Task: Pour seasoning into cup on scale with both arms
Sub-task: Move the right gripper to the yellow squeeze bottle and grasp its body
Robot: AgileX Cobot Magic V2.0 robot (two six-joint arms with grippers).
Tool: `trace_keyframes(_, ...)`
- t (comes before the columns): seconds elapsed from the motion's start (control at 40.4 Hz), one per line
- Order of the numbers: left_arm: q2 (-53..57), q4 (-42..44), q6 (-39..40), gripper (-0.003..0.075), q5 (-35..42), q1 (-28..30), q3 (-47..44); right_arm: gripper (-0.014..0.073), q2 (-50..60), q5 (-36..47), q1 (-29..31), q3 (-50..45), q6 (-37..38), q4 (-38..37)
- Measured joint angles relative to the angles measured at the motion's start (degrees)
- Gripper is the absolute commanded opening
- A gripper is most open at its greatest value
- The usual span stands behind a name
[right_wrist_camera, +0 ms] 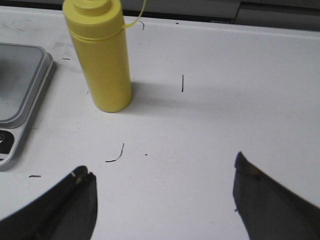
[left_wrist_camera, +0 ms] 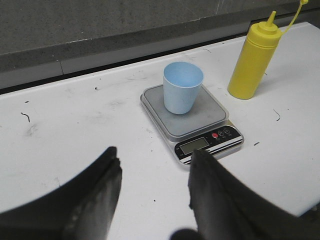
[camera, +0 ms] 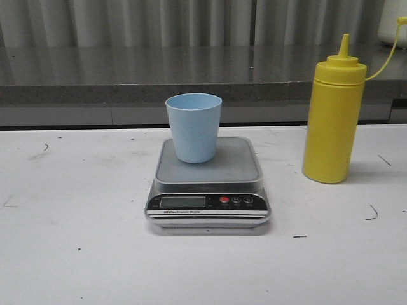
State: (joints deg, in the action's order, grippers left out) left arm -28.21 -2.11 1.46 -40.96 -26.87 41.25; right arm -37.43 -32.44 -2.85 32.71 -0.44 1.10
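The pale blue cup (camera: 194,128) stands upright on the silver scale (camera: 208,183) at the middle of the table. The yellow seasoning bottle (camera: 334,117) stands upright to the right of the scale, cap on. Neither arm shows in the front view. In the left wrist view my left gripper (left_wrist_camera: 155,162) is open and empty above bare table, short of the scale (left_wrist_camera: 192,120), the cup (left_wrist_camera: 182,88) and the bottle (left_wrist_camera: 253,59). In the right wrist view my right gripper (right_wrist_camera: 162,172) is wide open and empty, well short of the bottle (right_wrist_camera: 100,55); the scale's edge (right_wrist_camera: 20,100) shows beside it.
A grey counter ledge (camera: 159,79) runs behind the white table (camera: 76,210). A thin yellow tether (camera: 388,54) runs from the bottle cap. Small dark scuff marks (camera: 372,213) dot the table top.
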Motion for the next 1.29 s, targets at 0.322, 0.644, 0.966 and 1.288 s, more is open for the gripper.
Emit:
trace_keyframes(0.322,0.0,0.0,0.0,0.0313,0.09,0.0,0.0,0.0582,-9.98,-9.0,-11.57,8.96,-2.83,0.51)
trace_keyframes(0.644,0.0,0.0,0.0,0.0313,0.09,0.0,0.0,0.0583,-20.72,8.14,-12.24,4.39,-3.1,5.15)
trace_keyframes(0.966,0.0,0.0,0.0,0.0313,0.09,0.0,0.0,0.0664,-28.32,30.91,-12.24,-6.03,-3.19,7.07)
trace_keyframes(1.288,0.0,0.0,0.0,0.0313,0.09,0.0,0.0,0.0664,-40.76,45.25,-12.24,-6.23,-3.19,8.41)
